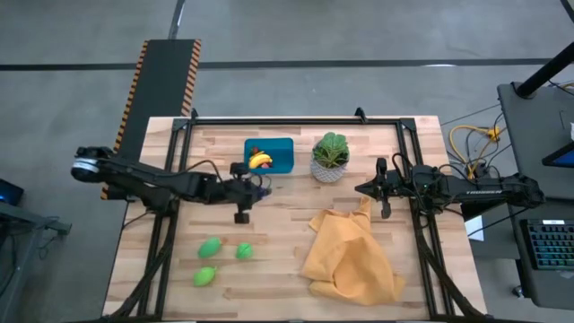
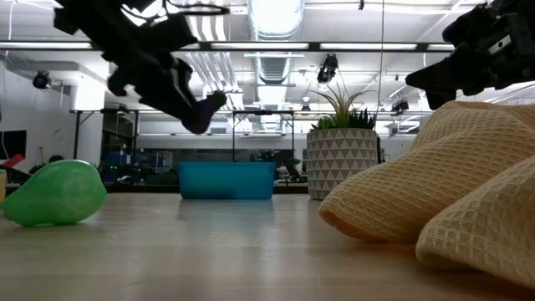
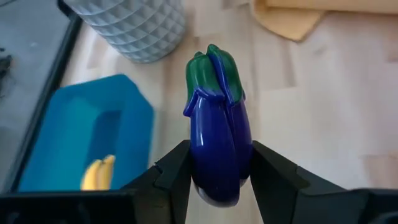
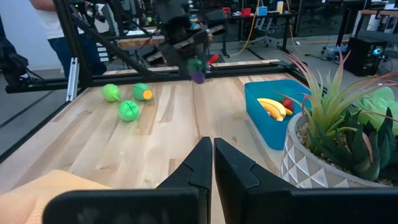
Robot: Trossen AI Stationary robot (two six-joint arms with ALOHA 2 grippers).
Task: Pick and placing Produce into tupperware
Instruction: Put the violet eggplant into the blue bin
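A purple toy eggplant (image 3: 214, 134) with a green cap is held in my left gripper (image 3: 219, 152), which hovers just near of the teal tupperware (image 1: 281, 152). The same gripper (image 1: 260, 188) shows in the high view and, above the table, in the low view (image 2: 203, 113). A yellow banana (image 1: 260, 161) and a small red piece (image 4: 287, 103) lie in the tupperware. Three green pieces (image 1: 210, 247) (image 1: 243, 252) (image 1: 204, 275) rest on the table's near left part. My right gripper (image 1: 362, 188) is shut and waits right of the plant pot. My left gripper pinches the eggplant's purple body (image 3: 211, 162) between its two fingers (image 3: 177, 171). The green cap end (image 3: 214, 71) sticks out past the fingertips. The fingers slant down from the table's left. The eggplant is lifted clear of the table (image 2: 203, 117).
A leafy plant in a white patterned pot (image 1: 330, 160) stands right of the tupperware. A crumpled yellow cloth (image 1: 350, 251) covers the near right part of the table, under my right gripper (image 4: 213, 155). Bare wood lies between the green pieces and the cloth.
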